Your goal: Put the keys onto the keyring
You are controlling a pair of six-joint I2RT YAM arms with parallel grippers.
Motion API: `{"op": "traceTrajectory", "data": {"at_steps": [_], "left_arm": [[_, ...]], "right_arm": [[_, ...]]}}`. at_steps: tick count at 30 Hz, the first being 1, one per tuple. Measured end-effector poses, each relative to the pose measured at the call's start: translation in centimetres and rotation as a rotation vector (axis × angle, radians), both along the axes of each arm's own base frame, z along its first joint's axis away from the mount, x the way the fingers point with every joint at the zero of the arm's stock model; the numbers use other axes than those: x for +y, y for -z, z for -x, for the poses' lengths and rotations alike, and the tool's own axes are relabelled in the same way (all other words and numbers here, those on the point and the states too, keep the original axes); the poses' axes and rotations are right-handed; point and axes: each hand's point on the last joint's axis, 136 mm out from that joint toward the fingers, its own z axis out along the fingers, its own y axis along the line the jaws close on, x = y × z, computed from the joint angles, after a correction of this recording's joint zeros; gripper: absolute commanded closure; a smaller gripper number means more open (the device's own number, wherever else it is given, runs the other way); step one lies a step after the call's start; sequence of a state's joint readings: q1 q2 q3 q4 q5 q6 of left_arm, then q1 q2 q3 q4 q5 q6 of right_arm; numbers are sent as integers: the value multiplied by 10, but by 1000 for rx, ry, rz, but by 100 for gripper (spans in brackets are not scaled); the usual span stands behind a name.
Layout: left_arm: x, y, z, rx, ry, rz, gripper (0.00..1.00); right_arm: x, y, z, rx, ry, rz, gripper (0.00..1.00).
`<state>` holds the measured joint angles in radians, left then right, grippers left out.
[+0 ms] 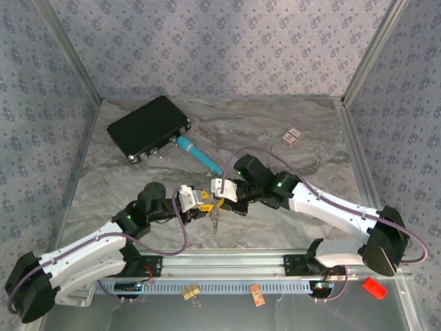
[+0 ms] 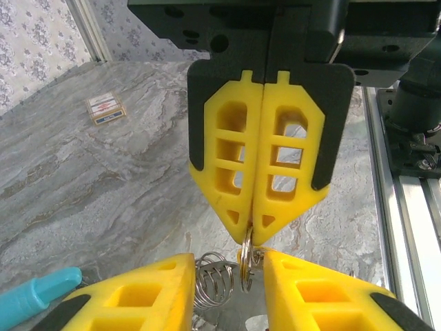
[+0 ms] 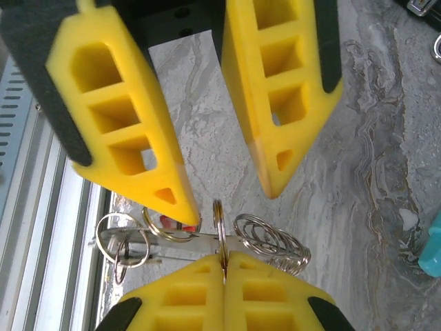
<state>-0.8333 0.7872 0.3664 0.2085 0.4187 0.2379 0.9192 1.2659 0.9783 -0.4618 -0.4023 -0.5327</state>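
The right hand [image 3: 224, 261] has its two yellow, ribbed plastic fingers [image 2: 275, 158] pressed flat together, their pointed tips clamped on the thin metal ring of the keyring [image 3: 218, 219], which stands on edge in the pinch, held well above the table. Facing it tip to tip, the left hand [image 2: 229, 265] has its matching yellow fingers [image 2: 138, 296] apart, one on either side of that ring; one tip sits against a second wire loop, though I cannot tell if it presses on it. A coil of bright steel wire [image 3: 272, 241] hangs just beside the ring, along with a flat metal strip [image 3: 138, 243] carrying smaller loops, and a small red plastic piece [image 3: 169, 222] shows through one loop. Below lies the table [image 1: 275, 124], smooth and marbled grey. A teal cylindrical tool [image 1: 200, 155] lies near the hands, its far end against a black rectangular case [image 1: 148, 127]. A small printed packet [image 1: 294, 136] sits well apart, towards the far right. Along the near edge runs a ridged aluminium rail [image 1: 227, 265], with a binder clip [image 1: 191, 292], an orange tag [image 1: 257, 295] and a red block [image 1: 374, 287] in front of it.
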Motion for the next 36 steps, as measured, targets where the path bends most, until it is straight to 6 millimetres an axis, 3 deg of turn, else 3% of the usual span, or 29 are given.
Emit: {"op": "traceTrajectory", "data": {"at_steps": [7, 14, 15, 18, 20, 26, 31, 36], "left_arm": [[0, 4, 1, 7, 6, -15, 83], [-2, 7, 3, 19, 25, -25, 100], [-2, 7, 3, 17, 27, -27, 100], [-2, 7, 4, 17, 31, -26, 100], [-2, 7, 4, 17, 31, -26, 100], [-2, 6, 4, 15, 30, -25, 100], [-2, 6, 4, 15, 31, -25, 100], [-2, 6, 4, 15, 33, -24, 100]], "right_arm": [[3, -1, 3, -17, -14, 20, 100], [3, -1, 2, -29, -6, 26, 100], [3, -1, 1, -30, -5, 27, 98], [3, -1, 0, -29, 6, 18, 75], [1, -1, 0, -22, 14, -5, 72], [-14, 10, -6, 43, 74, -52, 72], [-10, 8, -4, 66, 70, -84, 74], [-7, 3, -3, 72, 62, -110, 84]]}}
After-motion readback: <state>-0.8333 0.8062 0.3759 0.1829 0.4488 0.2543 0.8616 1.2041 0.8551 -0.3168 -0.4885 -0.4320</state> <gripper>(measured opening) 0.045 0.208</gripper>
